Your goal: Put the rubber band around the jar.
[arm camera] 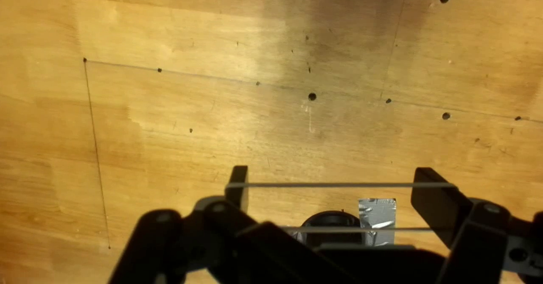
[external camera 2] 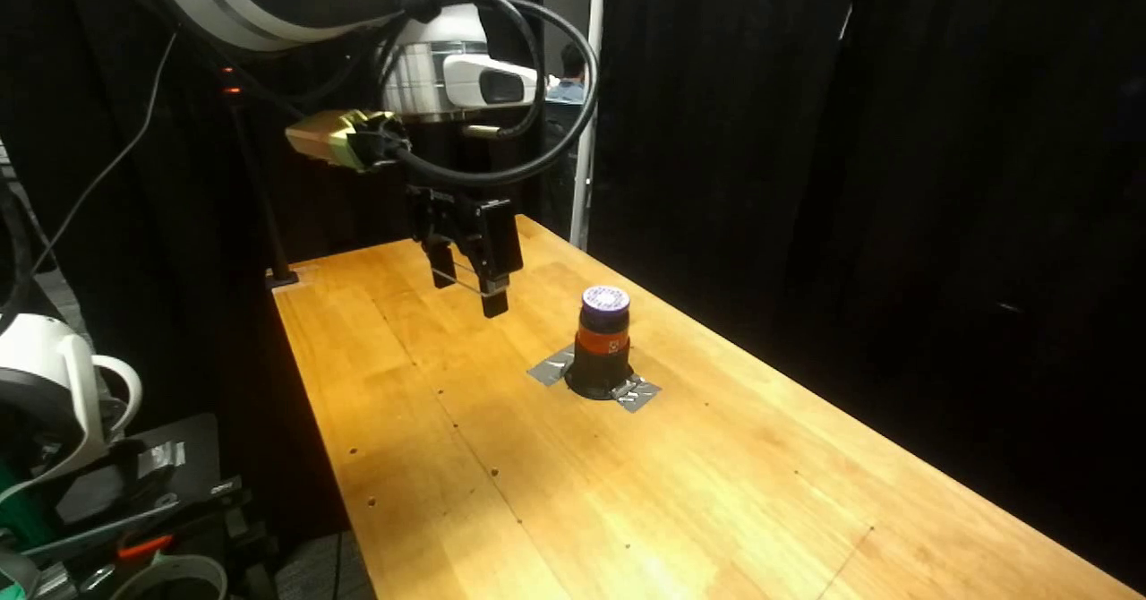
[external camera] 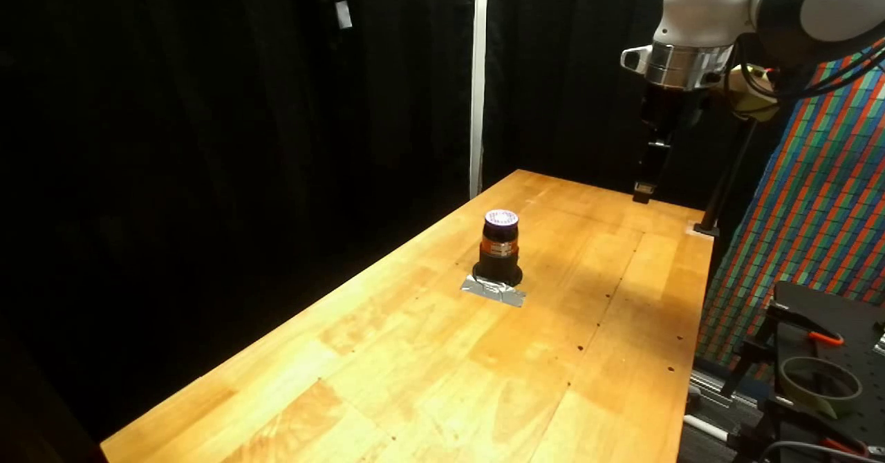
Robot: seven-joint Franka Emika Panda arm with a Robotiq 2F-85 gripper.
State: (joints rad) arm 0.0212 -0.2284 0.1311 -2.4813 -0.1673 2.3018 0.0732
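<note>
Wooden tabletop (external camera 2: 761, 475): jar (external camera 2: 602, 342) nearer one long edge (external camera 2: 797, 390); end effector (external camera 2: 469, 294) aloft, apart, spread, holding rubber band (arm camera: 328, 185) taut.

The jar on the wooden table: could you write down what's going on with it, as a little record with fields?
jar: dark and orange, standing upright
surface: wooden table
silver tape: strips at the jar's foot
rubber band: stretched across the jaws, not yet around the jar
jaws: open, raised above the table, apart from the jar

black jar (external camera 2: 601, 358), orange label (external camera 2: 594, 340), purple-and-white patterned lid (external camera 2: 606, 299); black end effector (external camera 2: 469, 293), grey rubber band (arm camera: 331, 185).
</note>
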